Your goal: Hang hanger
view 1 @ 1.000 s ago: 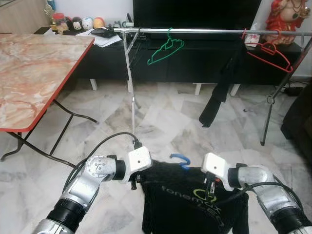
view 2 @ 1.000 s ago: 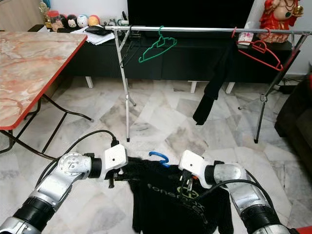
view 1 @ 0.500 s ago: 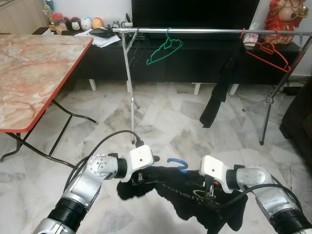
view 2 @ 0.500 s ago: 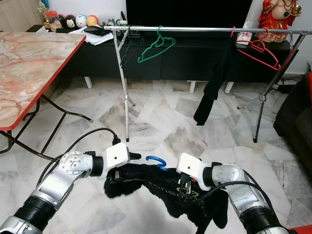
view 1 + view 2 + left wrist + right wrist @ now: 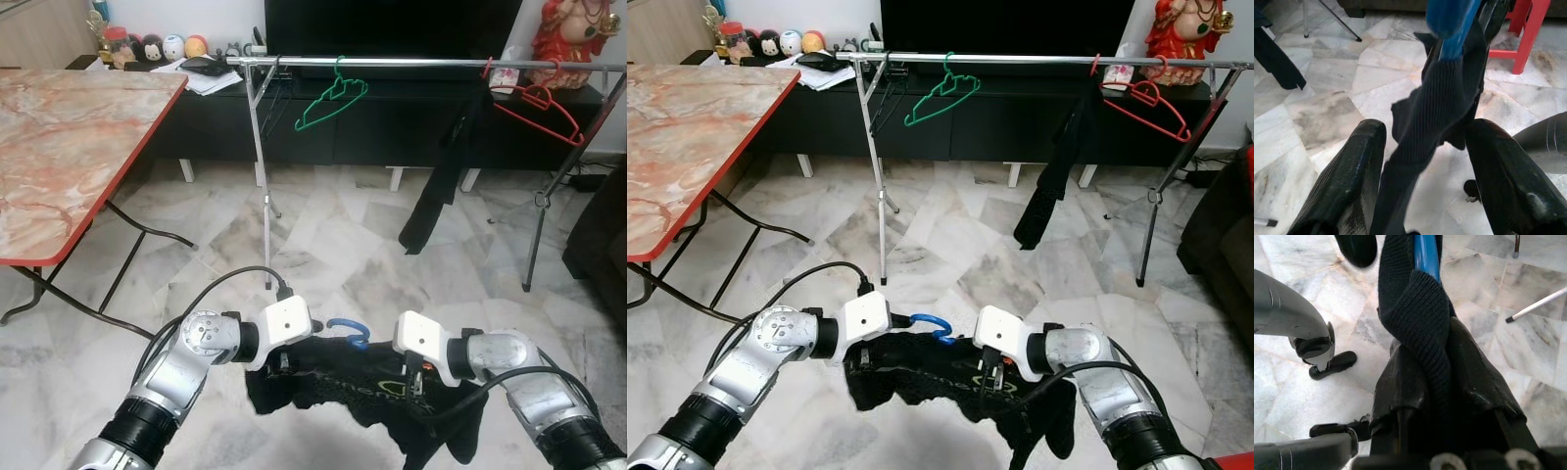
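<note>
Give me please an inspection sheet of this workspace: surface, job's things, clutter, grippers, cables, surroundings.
Surface: marble-tiled floor.
Job's things: black shirt on blue hanger, held up between both grippers; rail ahead.
Clutter: green hanger, red hanger, dark garment on rail.
Grippers: left gripper open around shirt; right gripper shut on shirt.
Cables: black cable at left arm.
Surroundings: folding table, TV cabinet.

A long metal clothes rail [image 5: 411, 63] is standing across the marble floor [image 5: 333, 235] ahead, a dark low cabinet [image 5: 392, 122] lying behind it. A marble-topped folding table [image 5: 69, 147] is sitting left. A green wire hanger [image 5: 331, 98] is hanging left of a red plastic hanger [image 5: 541, 106].
</note>
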Available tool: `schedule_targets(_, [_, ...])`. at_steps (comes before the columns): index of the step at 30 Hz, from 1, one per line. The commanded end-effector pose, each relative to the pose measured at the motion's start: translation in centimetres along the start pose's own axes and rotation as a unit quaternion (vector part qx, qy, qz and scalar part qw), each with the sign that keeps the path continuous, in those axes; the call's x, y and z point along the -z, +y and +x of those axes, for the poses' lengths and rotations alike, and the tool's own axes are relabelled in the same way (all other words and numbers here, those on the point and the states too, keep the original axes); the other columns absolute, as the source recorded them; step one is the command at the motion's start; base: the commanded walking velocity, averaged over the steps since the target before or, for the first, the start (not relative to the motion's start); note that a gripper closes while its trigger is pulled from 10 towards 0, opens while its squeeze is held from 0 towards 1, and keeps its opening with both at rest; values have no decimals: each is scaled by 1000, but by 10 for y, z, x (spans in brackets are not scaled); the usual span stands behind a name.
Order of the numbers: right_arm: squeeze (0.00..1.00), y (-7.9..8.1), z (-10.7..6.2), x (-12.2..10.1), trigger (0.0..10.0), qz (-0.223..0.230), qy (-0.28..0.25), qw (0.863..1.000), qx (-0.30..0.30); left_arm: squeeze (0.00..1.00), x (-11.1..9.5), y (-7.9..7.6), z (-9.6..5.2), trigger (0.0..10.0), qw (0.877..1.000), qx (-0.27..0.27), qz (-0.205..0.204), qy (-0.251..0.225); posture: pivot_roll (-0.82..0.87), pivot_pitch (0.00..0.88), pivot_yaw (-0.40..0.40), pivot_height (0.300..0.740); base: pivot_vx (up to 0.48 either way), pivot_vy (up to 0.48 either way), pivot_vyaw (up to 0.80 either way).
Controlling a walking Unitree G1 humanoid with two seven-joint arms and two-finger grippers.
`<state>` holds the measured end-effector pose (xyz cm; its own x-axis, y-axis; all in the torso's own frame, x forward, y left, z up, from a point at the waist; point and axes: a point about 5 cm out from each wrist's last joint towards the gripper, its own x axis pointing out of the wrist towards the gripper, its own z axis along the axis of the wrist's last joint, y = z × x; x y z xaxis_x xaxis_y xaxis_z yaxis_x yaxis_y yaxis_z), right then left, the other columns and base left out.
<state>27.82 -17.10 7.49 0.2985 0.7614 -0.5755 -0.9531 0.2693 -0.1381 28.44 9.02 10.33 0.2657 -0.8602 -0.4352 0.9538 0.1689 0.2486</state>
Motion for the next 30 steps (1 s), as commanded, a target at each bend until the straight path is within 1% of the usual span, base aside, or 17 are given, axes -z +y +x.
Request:
schedule_targets(1, [0,-2,-1,-13,10000,-18,-21,1000,-3,0,-5,2,3,10000,1000,3,5,2,-81,0,-31,740,0,0,0])
schedule_targets(3, [0,-2,-2,-14,10000,-20,-23,1000,-5,0,-6,1,5,10000,1000,7,4,1,-84,0,-32,740,0,0,0])
schedule_targets(6, [0,-6,-3,-21,10000,-23,-40,999,8,0,-5,0,6,10000,1000,14,4,3,-84,0,-32,740,0,0,0])
schedule_targets(11, [0,-4,-2,-24,10000,-25,-45,999,3,0,-6,-3,7,10000,1000,19,0,-1,-86,0,-31,740,0,0,0])
schedule_targets(12, [0,-5,-1,-26,10000,-27,-50,998,8,0,-6,-3,8,9451,1000,20,-3,-1,-86,0,-31,740,0,0,0])
schedule_targets(13, [0,-5,0,-28,10000,-27,-53,998,9,0,-6,-3,8,6667,1000,20,-3,-1,-86,0,-31,740,0,0,0])
schedule_targets(14, [0,-6,0,-28,10000,-27,-54,998,9,0,-6,-3,8,6667,1000,19,-4,-1,-86,0,-31,740,0,0,0])
schedule_targets(15, [0,-5,0,-30,10000,-28,-57,998,7,0,-6,-3,8,3020,1000,17,-2,-1,-86,0,-31,740,0,0,0])
schedule_targets(16, [0,-5,0,-31,10000,-28,-60,998,5,0,-6,-3,7,3020,1000,15,-1,-1,-86,0,-31,740,0,0,0])
schedule_targets(17, [0,-6,0,-34,10000,-28,-70,997,7,0,-6,-2,7,0,1000,13,-2,-2,-86,0,-31,740,0,0,0])
schedule_targets(30, [0,-9,-2,-37,10000,-29,-74,997,11,0,-7,-3,8,0,1000,21,-7,-6,-87,0,-34,740,0,0,0])
